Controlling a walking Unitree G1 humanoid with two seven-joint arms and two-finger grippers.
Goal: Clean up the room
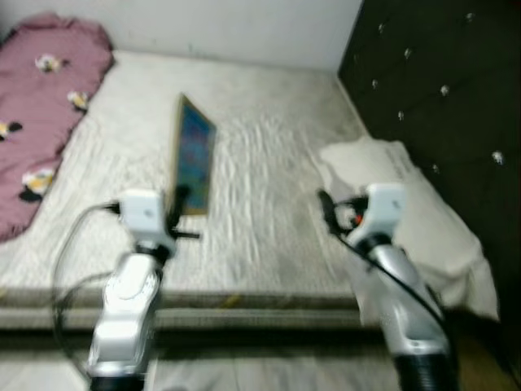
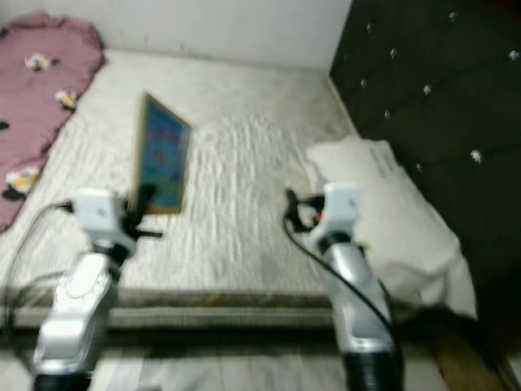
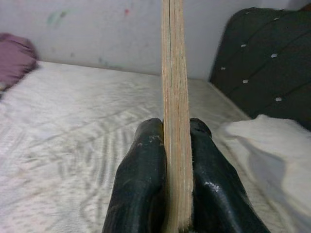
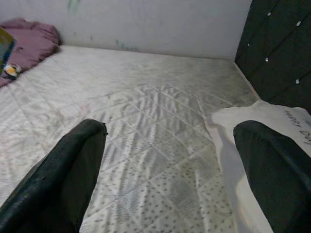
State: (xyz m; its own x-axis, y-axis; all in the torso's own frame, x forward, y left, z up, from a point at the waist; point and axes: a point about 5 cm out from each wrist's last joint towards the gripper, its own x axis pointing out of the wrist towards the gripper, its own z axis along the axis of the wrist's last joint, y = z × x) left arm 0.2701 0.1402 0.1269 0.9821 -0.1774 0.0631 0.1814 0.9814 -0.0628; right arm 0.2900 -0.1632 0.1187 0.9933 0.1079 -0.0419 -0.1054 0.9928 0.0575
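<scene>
Wooden-framed flat board with a blue, colourful picture face [image 1: 194, 155] stands on edge above the white quilted mattress [image 1: 260, 147], pinched at its near end between the two black fingers [image 3: 141, 194] of the left gripper [image 1: 179, 208], whose jaws are pressed tight on its layered plywood edge (the wrist view shows the pale wood running straight up between them). From there the silver left arm [image 1: 126, 309] runs back toward the near edge of the bed, a grey cable looping beside it.

Over on the right side, the right gripper [image 1: 326, 208] hovers above the mattress with its jaws spread wide and nothing between them; a white crumpled pillow [image 1: 415, 220] lies just beside it, against the black tufted headboard with shiny studs [image 1: 440, 90]. A mauve blanket with small cartoon prints [image 1: 41, 98] is bunched along the far left edge of the bed, well apart from the board. Both head views are a little blurred.
</scene>
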